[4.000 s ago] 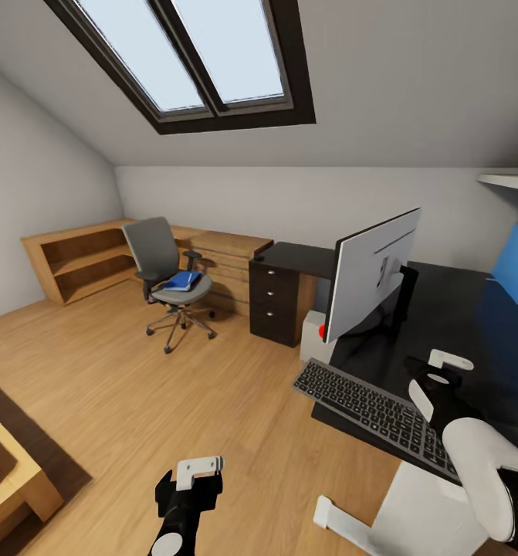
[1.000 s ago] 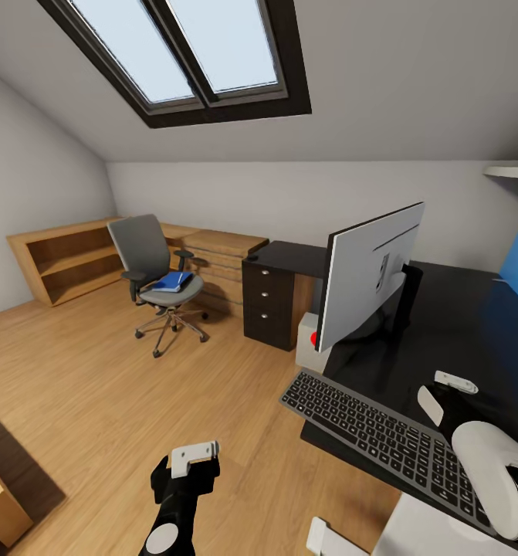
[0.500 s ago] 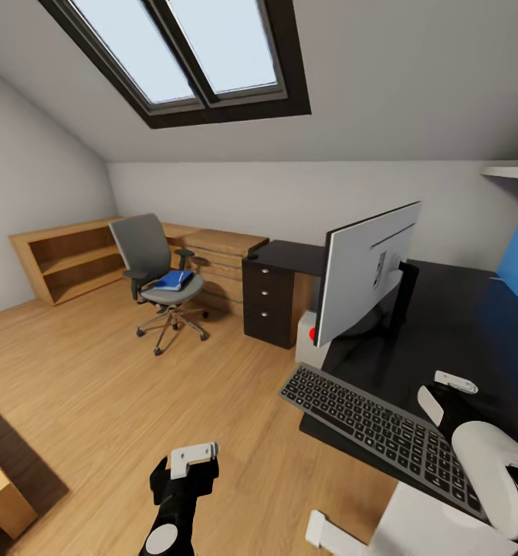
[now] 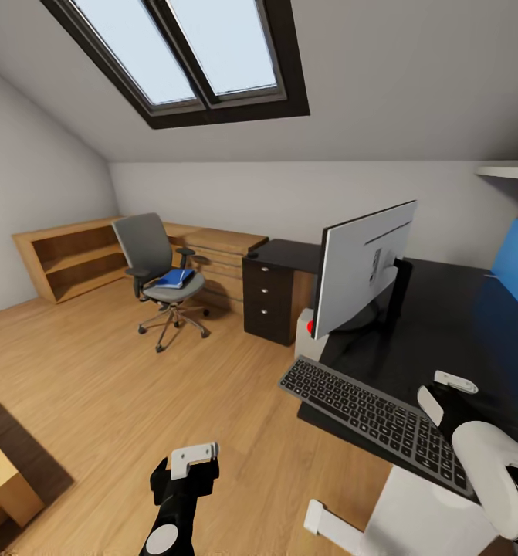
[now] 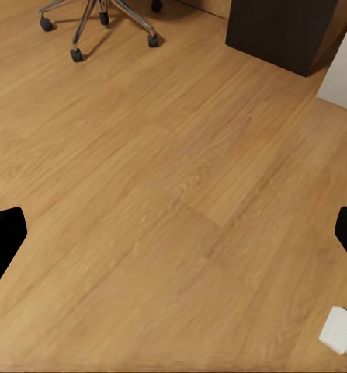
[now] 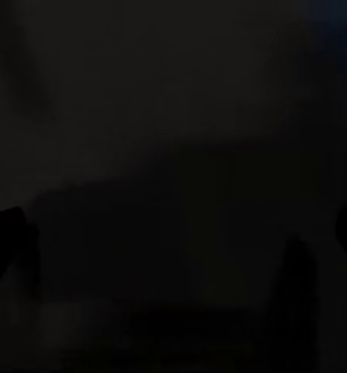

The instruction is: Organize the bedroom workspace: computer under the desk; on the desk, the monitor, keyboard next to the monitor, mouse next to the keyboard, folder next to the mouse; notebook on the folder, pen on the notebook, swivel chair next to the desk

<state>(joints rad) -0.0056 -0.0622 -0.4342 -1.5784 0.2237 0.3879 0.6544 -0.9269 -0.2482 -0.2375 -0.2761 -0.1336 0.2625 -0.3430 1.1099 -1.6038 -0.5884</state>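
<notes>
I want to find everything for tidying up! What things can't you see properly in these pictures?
- Computer: head view, only a pale sliver; the monitor and desk cover the rest.
- Monitor's screen: faces away, only its silver back shows.
- Folder on the swivel chair: too far off to tell what lies on it.
- Right gripper: right wrist view almost black; the forearm covers the fingers in the head view.

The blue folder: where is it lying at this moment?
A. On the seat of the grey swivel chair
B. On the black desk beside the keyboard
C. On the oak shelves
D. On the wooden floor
A. In the head view the blue folder lies on the seat of the swivel chair, which stands across the room, well apart from the desk.
</notes>
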